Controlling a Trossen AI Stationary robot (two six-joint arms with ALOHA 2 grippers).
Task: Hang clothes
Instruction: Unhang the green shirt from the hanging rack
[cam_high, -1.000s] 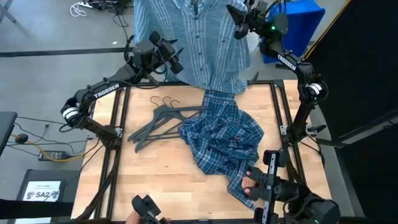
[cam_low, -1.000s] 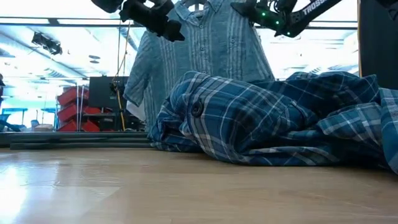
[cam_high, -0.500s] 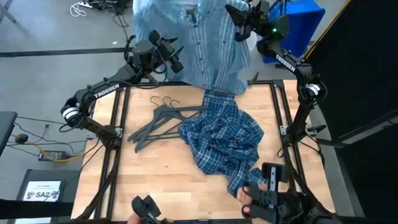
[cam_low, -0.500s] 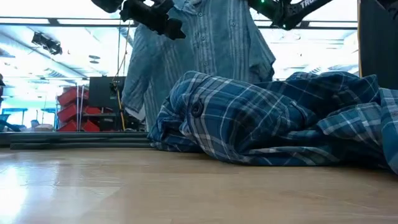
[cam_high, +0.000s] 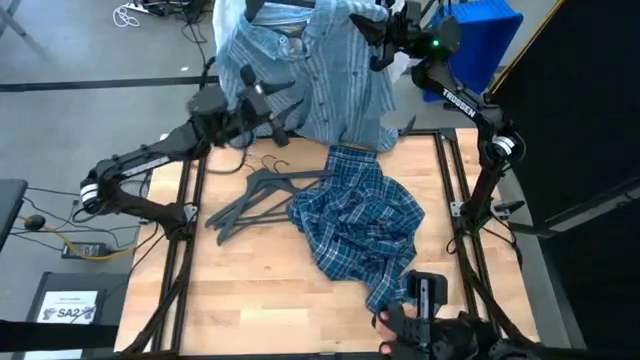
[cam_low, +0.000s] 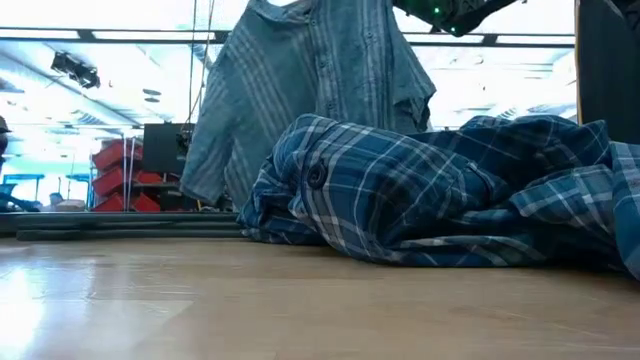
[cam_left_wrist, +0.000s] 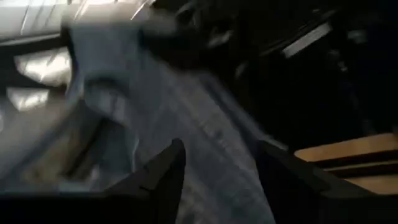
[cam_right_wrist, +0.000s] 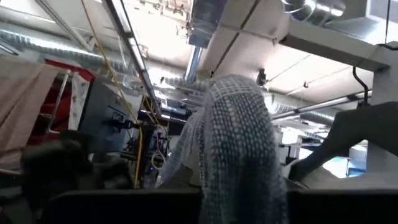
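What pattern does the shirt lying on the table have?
Dark blue plaid shirt; clearest in the low view.

The high view looks straight down on the whole table (cam_high: 250, 290). The low view sits at tabletop height, close to the plaid shirt (cam_low: 430, 190), facing the room behind. Both show the striped shirt (cam_high: 330, 80). Each of the 2 wrist views looks along its arm, close to striped cloth.

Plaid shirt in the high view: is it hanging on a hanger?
No, the plaid shirt lies crumpled on the table, beside the dark hangers.
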